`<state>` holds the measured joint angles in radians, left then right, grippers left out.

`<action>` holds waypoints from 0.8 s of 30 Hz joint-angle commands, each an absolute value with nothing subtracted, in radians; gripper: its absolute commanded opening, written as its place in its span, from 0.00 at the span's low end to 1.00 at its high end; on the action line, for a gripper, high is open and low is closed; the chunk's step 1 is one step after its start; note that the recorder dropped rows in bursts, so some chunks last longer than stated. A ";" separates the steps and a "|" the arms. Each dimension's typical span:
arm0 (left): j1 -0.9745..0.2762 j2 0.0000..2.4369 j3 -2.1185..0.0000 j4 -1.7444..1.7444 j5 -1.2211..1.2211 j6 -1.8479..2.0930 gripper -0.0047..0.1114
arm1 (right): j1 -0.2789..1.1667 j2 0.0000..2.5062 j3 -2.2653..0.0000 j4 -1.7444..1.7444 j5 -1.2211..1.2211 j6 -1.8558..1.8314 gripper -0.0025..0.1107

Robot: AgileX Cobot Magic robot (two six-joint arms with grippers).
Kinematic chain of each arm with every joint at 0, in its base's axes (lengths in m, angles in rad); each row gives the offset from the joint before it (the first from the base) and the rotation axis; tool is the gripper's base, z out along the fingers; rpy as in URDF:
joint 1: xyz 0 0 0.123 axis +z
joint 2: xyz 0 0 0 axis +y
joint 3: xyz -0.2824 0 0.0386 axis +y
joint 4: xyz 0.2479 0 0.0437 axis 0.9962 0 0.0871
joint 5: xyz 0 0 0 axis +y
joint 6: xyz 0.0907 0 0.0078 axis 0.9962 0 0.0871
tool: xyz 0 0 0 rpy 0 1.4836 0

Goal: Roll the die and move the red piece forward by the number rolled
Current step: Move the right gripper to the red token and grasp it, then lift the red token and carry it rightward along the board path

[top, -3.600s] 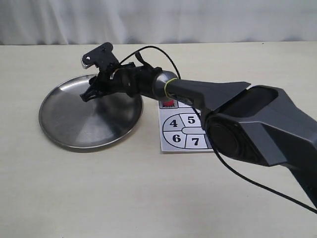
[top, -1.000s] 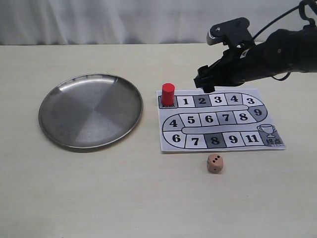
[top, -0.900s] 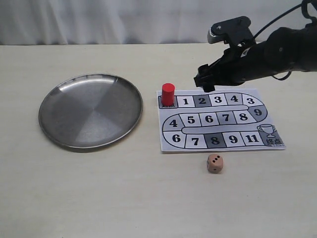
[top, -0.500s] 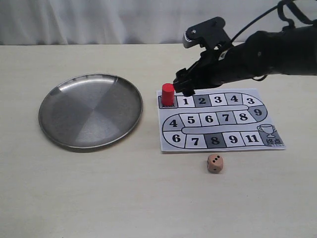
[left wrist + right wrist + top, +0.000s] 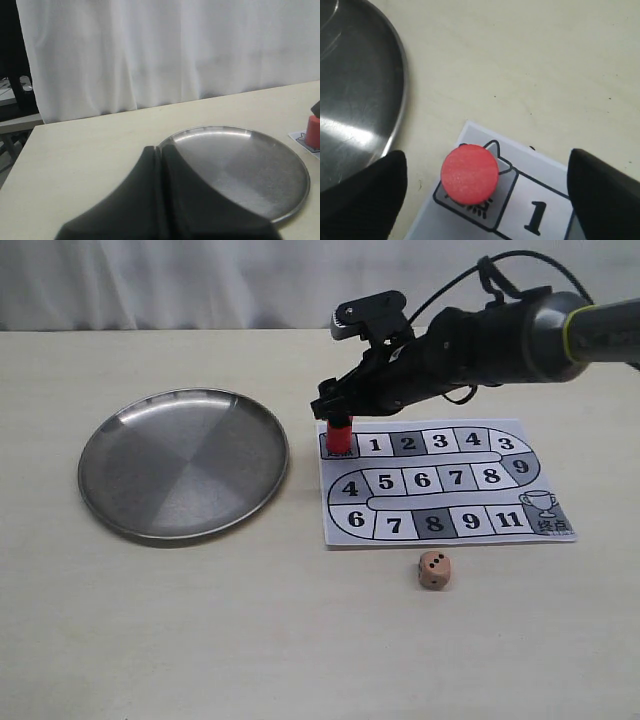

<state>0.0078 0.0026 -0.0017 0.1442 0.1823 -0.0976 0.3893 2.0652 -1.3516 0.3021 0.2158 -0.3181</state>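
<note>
The red piece (image 5: 340, 438) stands upright on the start square at the left end of the numbered board (image 5: 445, 480). My right gripper (image 5: 337, 412) hangs open just above it. In the right wrist view the red piece (image 5: 470, 174) lies between the two black fingers (image 5: 367, 192), nearer one of them and touching neither. The die (image 5: 433, 569) rests on the table below the board, and two dark pips show on it. My left gripper (image 5: 161, 151) is shut and empty beside the steel plate (image 5: 250, 170); it is out of the exterior view.
The round steel plate (image 5: 150, 510) sits left of the board, its rim close to the start square. The board's track runs from 1 to 11 and ends at a trophy square (image 5: 545, 508). A white curtain hangs behind the table.
My right arm has swung left from above the board's top row and come down over the red piece. The die and the red piece have not moved over the last second.
</note>
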 commanded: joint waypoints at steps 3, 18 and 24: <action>-0.001 0.000 0.000 0.144 0.173 -0.099 0.04 | 0.409 2.166 -1.428 0.291 0.207 -0.328 0.72; -0.001 0.000 0.000 0.144 0.173 -0.099 0.04 | 0.392 2.153 -1.436 0.291 0.205 -0.329 0.06; -0.001 0.000 0.000 0.144 0.173 -0.099 0.04 | 0.334 1.980 -1.436 0.291 0.274 -0.329 0.06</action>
<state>0.0078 0.0026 -0.0017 0.1442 0.1823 -0.0976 0.3669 2.0639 -1.4312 0.3016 0.2509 -0.3216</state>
